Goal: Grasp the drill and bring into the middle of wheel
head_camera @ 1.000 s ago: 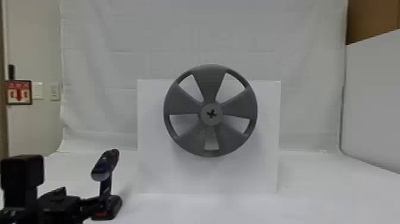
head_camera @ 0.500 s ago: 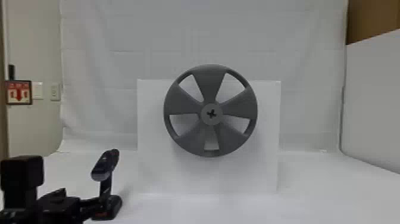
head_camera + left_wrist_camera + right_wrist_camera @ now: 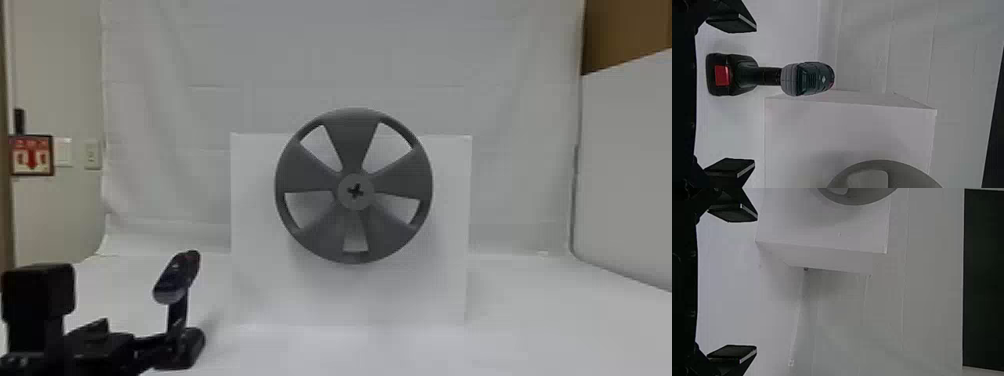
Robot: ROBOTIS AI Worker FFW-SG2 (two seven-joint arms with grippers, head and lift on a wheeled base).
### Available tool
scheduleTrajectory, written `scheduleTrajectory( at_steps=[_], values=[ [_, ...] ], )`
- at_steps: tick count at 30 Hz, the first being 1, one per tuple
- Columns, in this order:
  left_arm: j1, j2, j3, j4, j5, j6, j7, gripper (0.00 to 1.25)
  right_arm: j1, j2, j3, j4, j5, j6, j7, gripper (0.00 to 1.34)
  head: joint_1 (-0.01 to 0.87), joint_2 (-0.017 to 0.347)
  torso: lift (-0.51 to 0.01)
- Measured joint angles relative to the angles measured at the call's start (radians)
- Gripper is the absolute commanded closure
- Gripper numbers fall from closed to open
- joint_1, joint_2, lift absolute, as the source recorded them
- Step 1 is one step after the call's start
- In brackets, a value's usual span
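Left gripper (image 3: 755, 94): jaws wide, empty. Drill (image 3: 807, 79) upright on surface (image 3: 550, 325), ahead of them, ungrasped. Right gripper (image 3: 757, 283): likewise wide. Step judged: approach. Next: advance left jaws astride handle (image 3: 768, 76), close; wheel (image 3: 400, 177) later.

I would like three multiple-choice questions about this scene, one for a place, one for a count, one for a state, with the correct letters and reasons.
1. In the head view, where is the drill?
A) Left of the wheel
B) Right of it
C) Directly above it

2. How many openings has the wheel?
A) Three
B) Five
C) Eight

3. How is the left gripper?
A) Shut on the wheel
B) Shut and empty
C) Open

1: A, the head view shows it left and lower.
2: B, five gaps lie between the spokes.
3: C, its fingers stand wide apart in the left wrist view.
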Motion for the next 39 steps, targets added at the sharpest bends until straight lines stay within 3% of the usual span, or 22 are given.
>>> scheduleTrajectory(
  at_steps=[39],
  values=[
    [-0.047, -0.002, -0.044, 0.080, -0.100, 0.084, 0.000, 0.08, 0.000, 0.007, 0.005, 0.002, 0.008, 0.000, 0.000, 0.12, 0.054, 0.031, -0.403]
  ],
)
